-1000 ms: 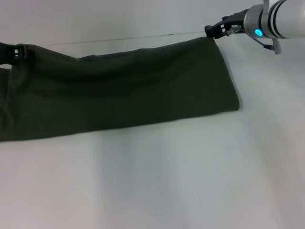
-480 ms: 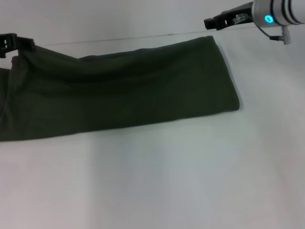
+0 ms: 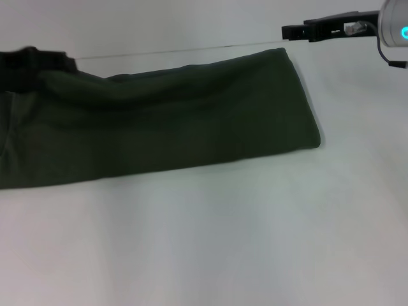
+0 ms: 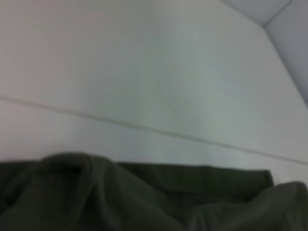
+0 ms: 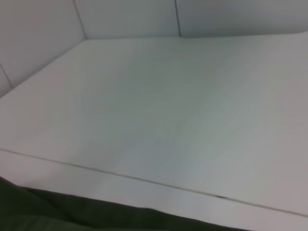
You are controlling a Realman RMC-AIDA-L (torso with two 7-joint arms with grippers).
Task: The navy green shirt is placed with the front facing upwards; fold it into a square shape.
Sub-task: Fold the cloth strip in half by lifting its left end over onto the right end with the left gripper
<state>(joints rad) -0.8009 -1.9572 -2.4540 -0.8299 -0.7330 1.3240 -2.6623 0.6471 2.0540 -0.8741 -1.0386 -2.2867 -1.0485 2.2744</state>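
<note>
We see the navy green shirt (image 3: 172, 121) lying folded into a long dark band across the white table (image 3: 210, 242), its plain green side up, running out of the head view on the robot's left and ending in a rounded corner toward the right. The right gripper (image 3: 288, 30) hangs just above and beyond the shirt's far right corner, clear of the cloth; its dark fingers point toward the left and hold nothing, but whether they are parted or together we cannot tell from this angle. The left gripper (image 3: 64, 62) shows only as a dark smear at the shirt's far left edge, right against the raised fold there; we cannot tell if it touches the cloth, but its fingers stand wide open and do not pinch it.

The left wrist view gives what the head view lacks: a rumpled hump of the shirt (image 4: 72, 168) close under that arm, with a straight seam line of the table behind it. The right wrist view shows only a thin strip of the shirt's edge (image 5: 72, 214) below its arm, the rest being bare table and pale wall panels (image 5: 125, 17).
</note>
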